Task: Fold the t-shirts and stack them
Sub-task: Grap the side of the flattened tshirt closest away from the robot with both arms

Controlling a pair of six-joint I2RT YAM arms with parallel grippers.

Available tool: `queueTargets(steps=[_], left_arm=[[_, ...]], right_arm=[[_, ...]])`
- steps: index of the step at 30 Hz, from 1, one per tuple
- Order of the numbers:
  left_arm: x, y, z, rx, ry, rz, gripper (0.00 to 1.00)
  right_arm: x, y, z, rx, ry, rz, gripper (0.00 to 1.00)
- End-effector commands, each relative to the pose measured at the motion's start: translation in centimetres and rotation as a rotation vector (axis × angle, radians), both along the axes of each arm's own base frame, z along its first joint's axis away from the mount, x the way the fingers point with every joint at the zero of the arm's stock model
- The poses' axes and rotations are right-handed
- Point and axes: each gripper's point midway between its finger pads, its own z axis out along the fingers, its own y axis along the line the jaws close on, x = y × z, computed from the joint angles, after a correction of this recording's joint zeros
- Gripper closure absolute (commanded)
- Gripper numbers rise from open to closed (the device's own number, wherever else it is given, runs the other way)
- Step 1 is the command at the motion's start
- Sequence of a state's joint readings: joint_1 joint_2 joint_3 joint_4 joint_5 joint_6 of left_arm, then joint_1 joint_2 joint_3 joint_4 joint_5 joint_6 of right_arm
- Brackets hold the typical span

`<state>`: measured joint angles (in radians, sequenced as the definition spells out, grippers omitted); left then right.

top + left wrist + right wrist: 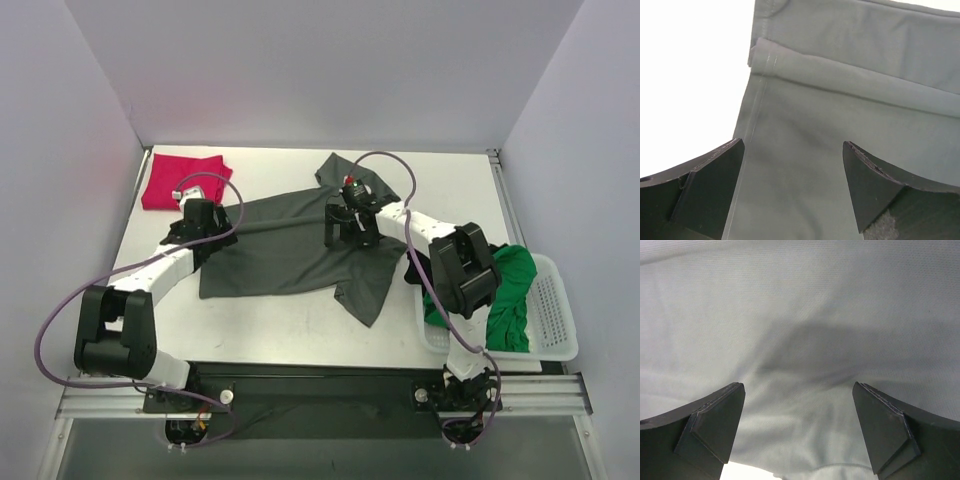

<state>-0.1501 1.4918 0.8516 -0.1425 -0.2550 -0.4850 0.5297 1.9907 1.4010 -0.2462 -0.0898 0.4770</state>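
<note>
In the top view, the grey shirt [285,250] lies spread and wrinkled across the middle of the table [450,190], with one sleeve reaching toward 12 o'clock and a corner toward 5. The folded red shirt [178,178] sits at 10 o'clock, apart from it. The green shirt [512,295] lies heaped in the basket [556,300] at 4 o'clock. The left gripper [200,218] stands over the grey shirt's 9 o'clock edge, the right gripper [348,228] over its 2 o'clock part. In the left wrist view, the left gripper [792,150] is spread wide with nothing between its jaws, above the grey shirt [855,110], whose hem borders bare table [690,75] at 9 o'clock. In the right wrist view, the right gripper [797,390] is likewise spread and empty, and the rumpled grey shirt [800,315] fills the view.
</note>
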Motion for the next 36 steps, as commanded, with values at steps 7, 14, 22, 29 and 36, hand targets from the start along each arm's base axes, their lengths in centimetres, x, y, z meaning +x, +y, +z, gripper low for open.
queueTargets(steps=[7, 14, 22, 29, 36], left_arm=[[-8.1, 1.7, -0.4, 0.064, 0.030, 0.204, 0.13], [-11.8, 3.2, -1.1, 0.051, 0.022, 0.350, 0.24], [-12.8, 3.9, -1.8, 0.021, 0.017, 0.417, 0.32], [-12.4, 4.4, -3.7, -0.055, 0.040, 0.421, 0.41], [-11.3, 3.7, -3.8, -0.123, 0.000, 0.388, 0.47]], right_arm=[[-1.8, 0.2, 4.7, 0.065, -0.070, 0.044, 0.05], [-3.2, -0.3, 4.7, 0.087, -0.084, 0.055, 0.05], [-3.8, -0.8, 4.8, 0.096, -0.097, 0.058, 0.05], [-3.9, -1.5, 4.0, 0.087, -0.085, 0.048, 0.05], [-3.7, -1.5, 3.6, 0.087, -0.074, 0.045, 0.05]])
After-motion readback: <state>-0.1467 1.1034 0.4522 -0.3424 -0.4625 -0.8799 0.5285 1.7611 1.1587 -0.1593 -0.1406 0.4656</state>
